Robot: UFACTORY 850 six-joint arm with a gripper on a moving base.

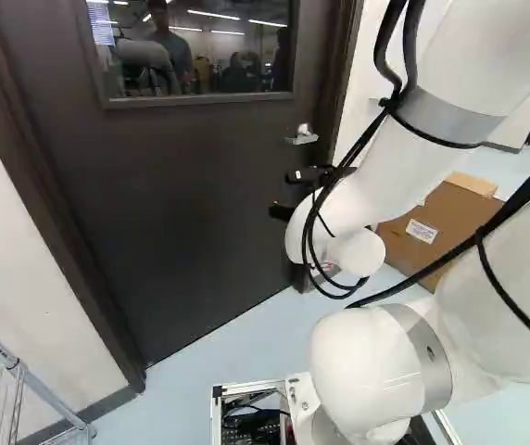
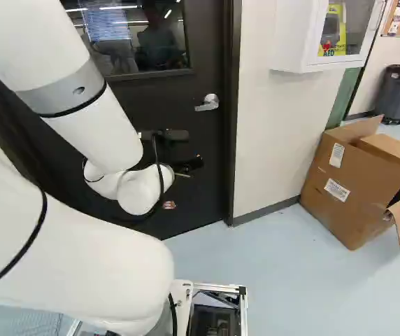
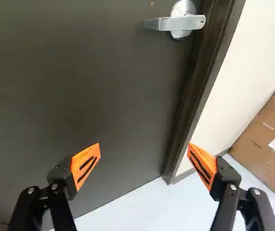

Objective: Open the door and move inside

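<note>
The black, orange-padded end effector (image 2: 189,164) is wide open, holding nothing, below the silver metal handle (image 3: 176,23) of the shut, dark brown door (image 1: 182,195).

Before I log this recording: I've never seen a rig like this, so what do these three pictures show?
The machine is one white robot arm on a moving base. Two pictures come from cameras on that base, behind the arm, one to its left and one to its right. The third comes from the arm's wrist, looking along its black gripper with orange pads.

Ahead is a dark door, apparently closed, with a window and a silver handle. A cardboard box sits on the floor. The gripper is open, holds nothing and isn't touching the handle.
</note>
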